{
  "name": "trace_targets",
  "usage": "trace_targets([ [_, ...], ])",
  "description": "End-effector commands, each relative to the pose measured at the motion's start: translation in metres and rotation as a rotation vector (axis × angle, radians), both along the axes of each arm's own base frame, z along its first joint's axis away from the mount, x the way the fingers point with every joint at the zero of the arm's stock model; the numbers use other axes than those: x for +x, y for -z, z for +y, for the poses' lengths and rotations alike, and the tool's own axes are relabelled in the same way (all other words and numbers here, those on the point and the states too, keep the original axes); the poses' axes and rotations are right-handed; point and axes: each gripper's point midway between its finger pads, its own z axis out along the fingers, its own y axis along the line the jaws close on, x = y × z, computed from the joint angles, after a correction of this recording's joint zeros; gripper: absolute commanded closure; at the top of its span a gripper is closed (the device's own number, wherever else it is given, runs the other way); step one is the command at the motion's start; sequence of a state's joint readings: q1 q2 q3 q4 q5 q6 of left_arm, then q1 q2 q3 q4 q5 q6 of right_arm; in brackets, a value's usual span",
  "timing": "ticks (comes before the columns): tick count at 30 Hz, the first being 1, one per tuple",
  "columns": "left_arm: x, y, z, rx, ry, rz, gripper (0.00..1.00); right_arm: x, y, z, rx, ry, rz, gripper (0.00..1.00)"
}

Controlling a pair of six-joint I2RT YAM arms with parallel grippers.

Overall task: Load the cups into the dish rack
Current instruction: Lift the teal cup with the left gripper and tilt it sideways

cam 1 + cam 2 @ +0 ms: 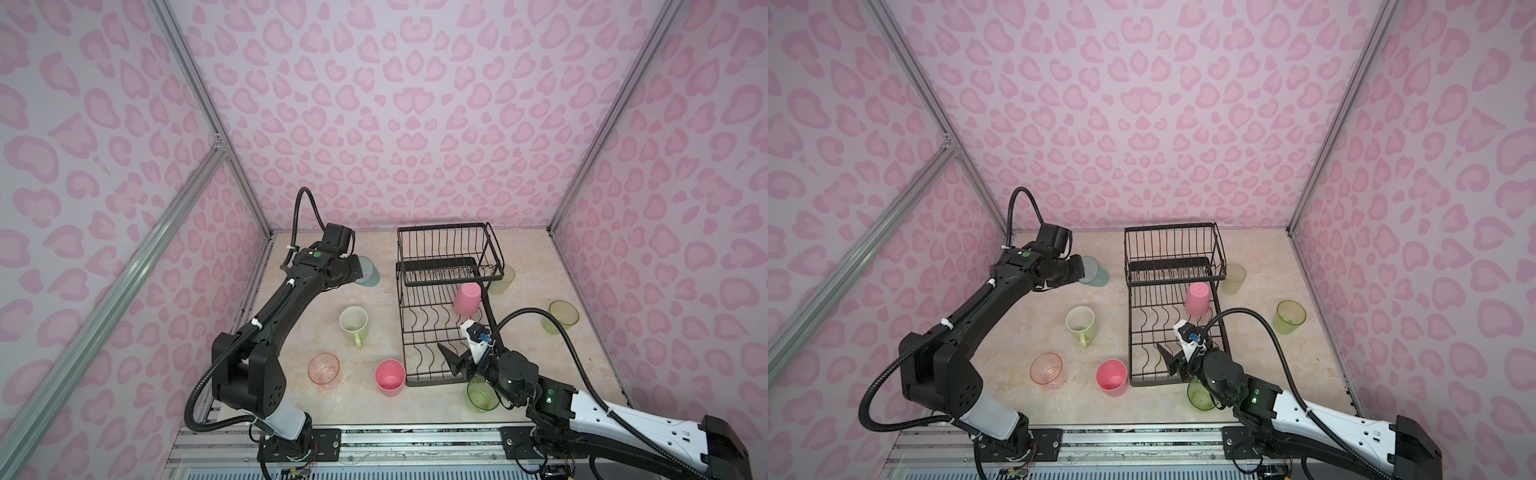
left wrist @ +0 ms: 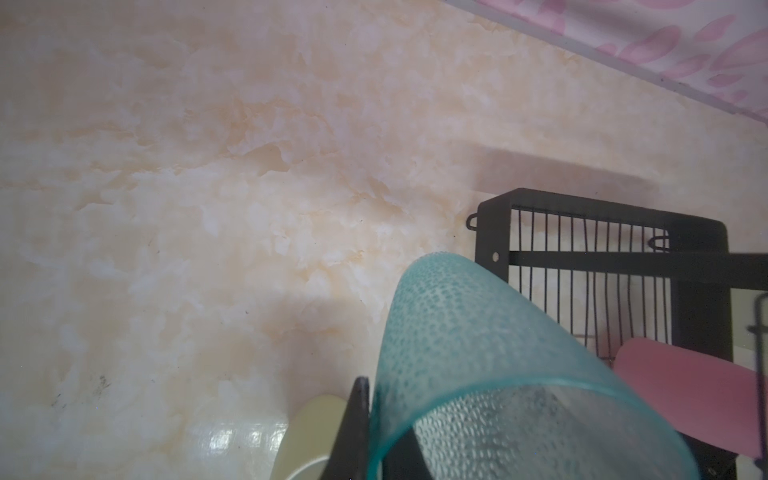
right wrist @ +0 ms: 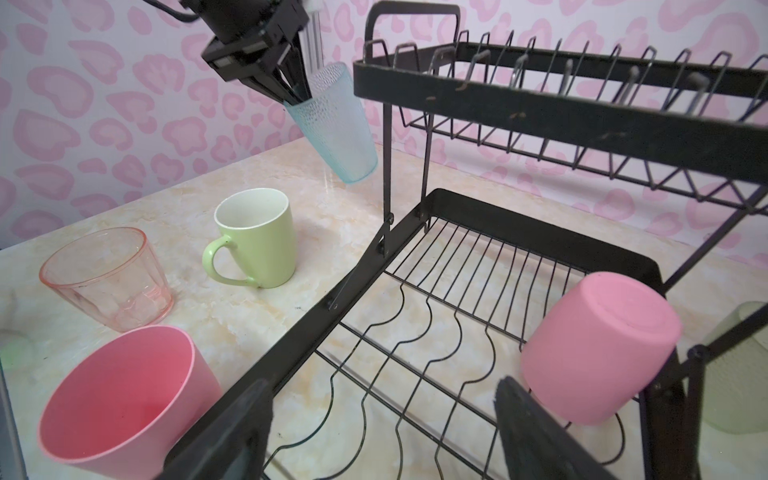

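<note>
Teal tumbler (image 1: 371,274), left of centre, hangs tilted, rim pinched by the closed left gripper (image 3: 296,94). Eight in all: pink glass (image 1: 324,369), mug (image 1: 353,322), pink tumbler (image 1: 390,376) lower left; second pink tumbler (image 1: 467,298) in the rack (image 1: 440,262), above the empty, wide-spread right gripper (image 1: 454,358); green glass (image 1: 482,395), whitish tumbler (image 1: 503,280), second green glass (image 1: 563,318) right.

There are eight cups in all: two pink tumblers (image 1: 390,376) (image 1: 467,298), two clear green glasses (image 1: 561,316) (image 1: 482,392), one teal tumbler (image 3: 332,124), one pale-green mug (image 1: 353,324), one clear pink glass (image 1: 324,369) and one frosted whitish tumbler (image 1: 503,279). There is one black wire dish rack (image 3: 540,108) with two tiers. Two robot arms (image 1: 286,307) (image 1: 623,419) are present.
</note>
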State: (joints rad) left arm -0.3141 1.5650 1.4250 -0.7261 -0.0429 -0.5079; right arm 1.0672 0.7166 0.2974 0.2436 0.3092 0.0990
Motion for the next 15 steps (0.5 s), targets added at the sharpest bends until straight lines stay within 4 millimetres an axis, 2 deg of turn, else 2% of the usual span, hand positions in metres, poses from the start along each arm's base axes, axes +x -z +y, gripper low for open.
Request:
trace_targets([
  [1,-0.016,-0.020,-0.002,-0.055,0.016,-0.047,0.97,0.000,0.005,-0.004,0.023,0.026,0.035,0.17],
  [4,-0.029,-0.038,-0.001,-0.080,0.030,-0.095,0.97,0.001,0.004,-0.005,0.038,0.040,0.054,0.17],
  [5,-0.037,-0.031,0.001,-0.081,0.034,-0.078,0.97,0.001,0.002,-0.005,0.046,0.044,0.060,0.17],
  [11,-0.068,-0.044,-0.002,-0.166,0.071,-0.145,0.97,0.001,-0.001,0.002,0.102,0.039,0.114,0.17],
  [15,-0.087,-0.053,-0.015,-0.268,0.144,-0.185,0.97,0.000,-0.007,0.009,0.168,0.038,0.177,0.17],
])
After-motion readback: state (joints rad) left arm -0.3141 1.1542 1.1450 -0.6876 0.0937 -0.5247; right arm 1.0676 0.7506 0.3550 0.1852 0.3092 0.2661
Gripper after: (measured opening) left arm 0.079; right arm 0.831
